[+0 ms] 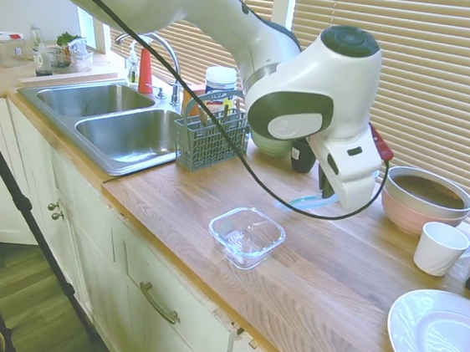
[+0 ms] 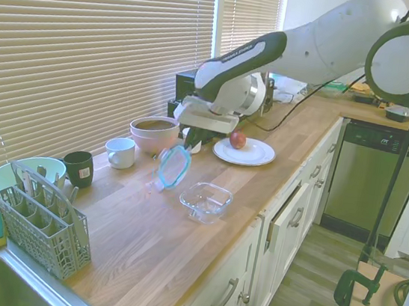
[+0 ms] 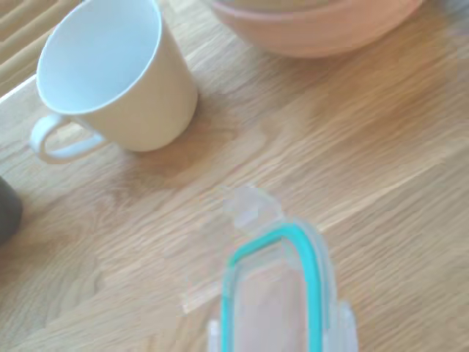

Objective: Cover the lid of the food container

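Wooden kitchen counter (image 2: pixel 140 243) ran beneath slatted window blinds (image 2: pixel 74 53), with a steel double sink (image 1: pixel 110 121) in the upper left of the first exterior view. At centre frame the white arm's hand (image 2: pixel 188 142) gripped the lid (image 2: pixel 174 166), its teal rim tilted on edge above the counter. Right of it in the second exterior view, the food container (image 2: pixel 206 200) sat open and apart from the lid. A white plate (image 2: pixel 253 154) carrying a red apple (image 2: pixel 237 139) lay further up. A pink bowl (image 2: pixel 153 133) and white mug (image 2: pixel 121 152) stood left of the lid, a grey cutlery caddy (image 2: pixel 41 222) at lower left.
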{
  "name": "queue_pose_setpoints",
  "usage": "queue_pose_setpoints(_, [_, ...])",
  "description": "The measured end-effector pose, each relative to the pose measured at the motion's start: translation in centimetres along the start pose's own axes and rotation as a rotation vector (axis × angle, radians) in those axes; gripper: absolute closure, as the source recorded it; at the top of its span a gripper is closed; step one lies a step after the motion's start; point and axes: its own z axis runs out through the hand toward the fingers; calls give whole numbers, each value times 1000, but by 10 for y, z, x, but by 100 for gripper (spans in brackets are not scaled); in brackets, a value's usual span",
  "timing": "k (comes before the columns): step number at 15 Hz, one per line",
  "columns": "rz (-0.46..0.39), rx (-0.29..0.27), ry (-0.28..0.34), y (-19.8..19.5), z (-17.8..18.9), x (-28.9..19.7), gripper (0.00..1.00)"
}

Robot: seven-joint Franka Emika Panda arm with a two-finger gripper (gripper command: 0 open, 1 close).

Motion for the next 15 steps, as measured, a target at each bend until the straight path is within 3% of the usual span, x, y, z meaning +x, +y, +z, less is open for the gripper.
queue_pose_setpoints(7, [1,-45,47,21,-60,45,100])
queue_pose_setpoints(10, [-72,-99,85,35,-99,59,100])
queue_pose_setpoints(15, [-230,-202,81,53,-138,33,100])
